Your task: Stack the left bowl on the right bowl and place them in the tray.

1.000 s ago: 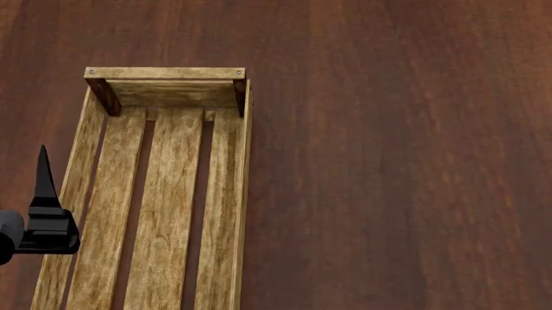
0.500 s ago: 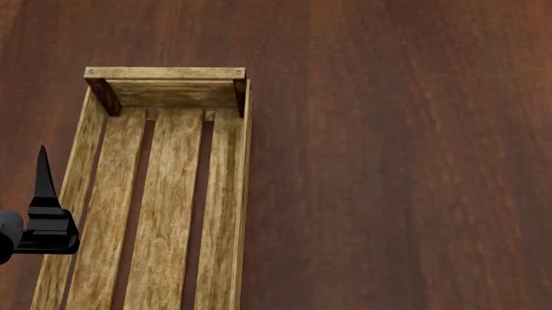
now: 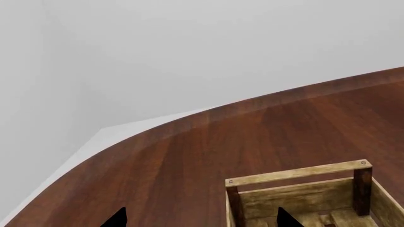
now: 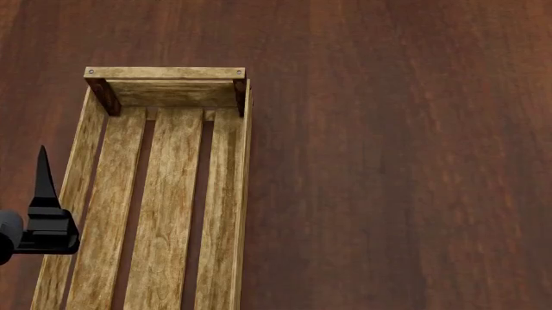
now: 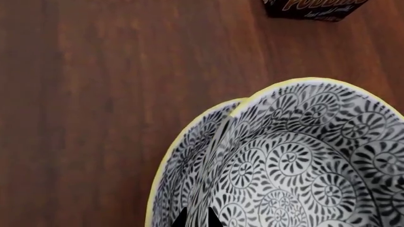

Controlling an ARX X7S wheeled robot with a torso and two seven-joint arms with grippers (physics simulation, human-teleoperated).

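Far left of the head view, the black left gripper (image 4: pixel 41 213) hangs just outside the tray's left plank, one pointed finger (image 4: pixel 43 174) aimed away from the robot. Its wrist camera catches two dark fingertips (image 3: pixel 115 218) set far apart, so the jaws stand wide with nothing between them.

Moving right, the long shallow light-wood tray (image 4: pixel 162 194) with slatted bottom lies lengthwise on the dark reddish-brown wooden table (image 4: pixel 388 161). Its far end board and dark corner posts show clearly, and bare slats are all that show inside.

The left wrist view sees that same end of the tray (image 3: pixel 296 189), with the table's curved edge beyond.

Over on the right arm's camera, two black-and-white spiral-patterned bowls with yellow rims (image 5: pixel 296 161) sit nested, one rim peeking past the other. The right gripper (image 5: pixel 196 218) pinches narrowly on the bowl wall, dark tips on either side of it. A small dark box (image 5: pixel 312 8) sits on the table beyond the bowls.
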